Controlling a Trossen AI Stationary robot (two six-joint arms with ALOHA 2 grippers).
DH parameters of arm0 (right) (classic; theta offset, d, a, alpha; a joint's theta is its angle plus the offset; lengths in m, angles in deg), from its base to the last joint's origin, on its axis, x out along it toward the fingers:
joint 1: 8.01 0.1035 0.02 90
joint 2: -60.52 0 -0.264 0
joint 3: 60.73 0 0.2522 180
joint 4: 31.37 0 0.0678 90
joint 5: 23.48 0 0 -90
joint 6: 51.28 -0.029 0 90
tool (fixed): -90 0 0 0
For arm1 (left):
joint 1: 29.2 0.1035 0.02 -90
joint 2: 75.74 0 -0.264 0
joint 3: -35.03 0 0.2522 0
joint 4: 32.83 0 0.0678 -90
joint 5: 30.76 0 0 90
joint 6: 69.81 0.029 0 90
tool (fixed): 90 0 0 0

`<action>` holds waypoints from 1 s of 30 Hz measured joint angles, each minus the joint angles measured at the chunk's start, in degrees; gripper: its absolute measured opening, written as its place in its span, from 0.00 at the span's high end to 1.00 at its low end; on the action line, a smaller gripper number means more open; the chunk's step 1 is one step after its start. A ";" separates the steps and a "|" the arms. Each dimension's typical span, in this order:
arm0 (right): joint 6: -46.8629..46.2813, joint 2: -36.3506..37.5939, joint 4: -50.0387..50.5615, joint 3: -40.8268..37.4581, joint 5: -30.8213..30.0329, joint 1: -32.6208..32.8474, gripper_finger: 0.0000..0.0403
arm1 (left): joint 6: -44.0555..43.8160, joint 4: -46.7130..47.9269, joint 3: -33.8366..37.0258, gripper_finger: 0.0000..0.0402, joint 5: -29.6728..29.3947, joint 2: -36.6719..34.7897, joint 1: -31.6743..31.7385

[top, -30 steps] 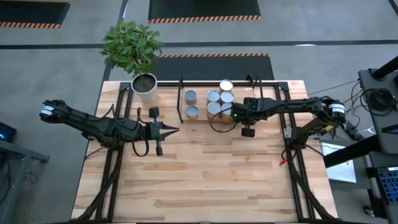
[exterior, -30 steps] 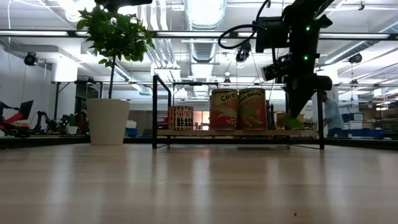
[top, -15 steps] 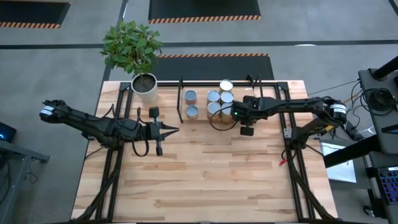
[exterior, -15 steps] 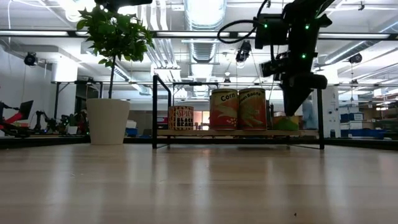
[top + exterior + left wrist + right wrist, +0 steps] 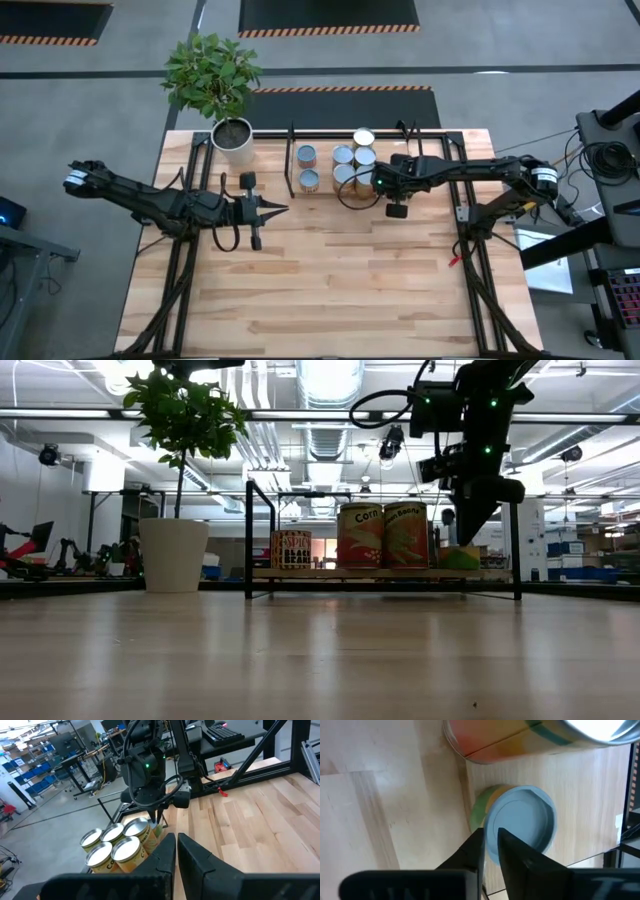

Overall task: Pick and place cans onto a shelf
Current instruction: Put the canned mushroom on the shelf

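Workshop clutter and ceiling ducts fill the background beyond the bench (image 5: 330, 290), where the shelf (image 5: 380, 573) stands along the far edge beside a potted plant (image 5: 215, 80). I count seven cans (image 5: 343, 155) on its board in the overhead view, silvery or pale blue tops up, with printed labels showing from table height. A shorter green and yellow can (image 5: 520, 822) with a pale blue lid sits at the shelf's right end. My right gripper (image 5: 489, 851) hangs directly above it, fingers nearly closed and holding nothing. I judge that the sound move is to lift straight clear of the rods without brushing the neighbouring cans. My left gripper (image 5: 275, 210) waits over the bench left of centre, fingers narrow and empty.
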 joint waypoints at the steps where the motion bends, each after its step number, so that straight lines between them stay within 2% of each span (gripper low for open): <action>1: 0.07 0.00 0.00 0.00 0.00 0.00 0.91 | 0.00 -0.04 0.00 1.00 0.00 0.00 0.00; 9: 1.46 1.84 -0.02 -0.04 -0.04 -0.18 0.96 | -0.17 -1.13 0.00 1.00 0.00 0.00 -0.02; 20: 3.49 1.68 -9.48 -5.06 -0.05 -4.42 0.96 | 0.00 -1.31 0.00 1.00 0.00 0.00 -0.02; 30: 4.43 1.75 -9.13 -5.73 -0.46 -4.44 0.96 | 0.00 -1.32 0.00 1.00 0.00 0.00 0.00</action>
